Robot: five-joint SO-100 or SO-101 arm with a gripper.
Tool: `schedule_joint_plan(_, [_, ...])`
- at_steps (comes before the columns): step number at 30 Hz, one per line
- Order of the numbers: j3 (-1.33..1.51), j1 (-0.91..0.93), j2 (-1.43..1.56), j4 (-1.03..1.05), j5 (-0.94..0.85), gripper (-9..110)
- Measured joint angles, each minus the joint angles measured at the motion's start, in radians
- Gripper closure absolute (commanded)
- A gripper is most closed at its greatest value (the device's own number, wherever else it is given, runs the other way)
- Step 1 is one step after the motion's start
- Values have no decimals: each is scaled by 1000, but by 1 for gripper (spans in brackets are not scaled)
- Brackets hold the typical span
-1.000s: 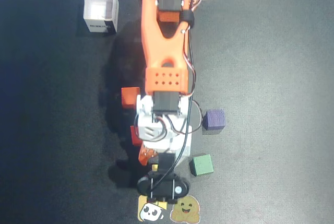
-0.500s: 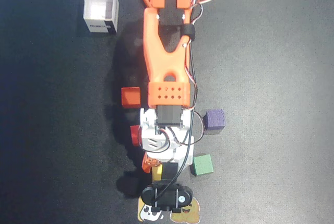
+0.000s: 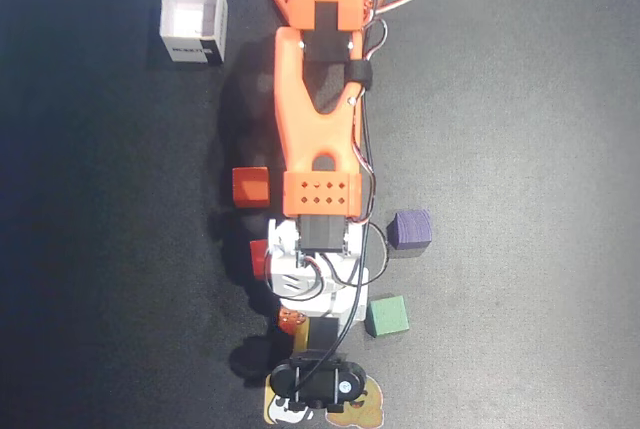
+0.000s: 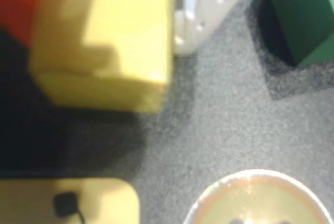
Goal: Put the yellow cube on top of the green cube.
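Yellow cube point(image 4: 104, 41): close under the wrist camera, beside a white finger point(image 4: 209, 4); jaw hold cannot be told. Green cube point(image 3: 387, 316): on the mat, right of the arm point(image 3: 320, 119) in the overhead view.

Arm point(image 3: 318, 119): orange printed shell, forked link, block near the wrist with two rows of small round holes. Black strap around the forearm. Thin black, red and white cables along its right side in the overhead view. White wrist section point(image 3: 318, 274); black camera housing point(image 3: 318, 381) at the tip.
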Motion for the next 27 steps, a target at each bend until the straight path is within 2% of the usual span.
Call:
schedule_joint_plan(4, [0, 0, 0, -6, 0, 97])
schedule_joint_plan(17, [0, 0, 2, -3, 0, 96])
schedule_joint_plan(27, [38, -6, 161, 58, 0, 96])
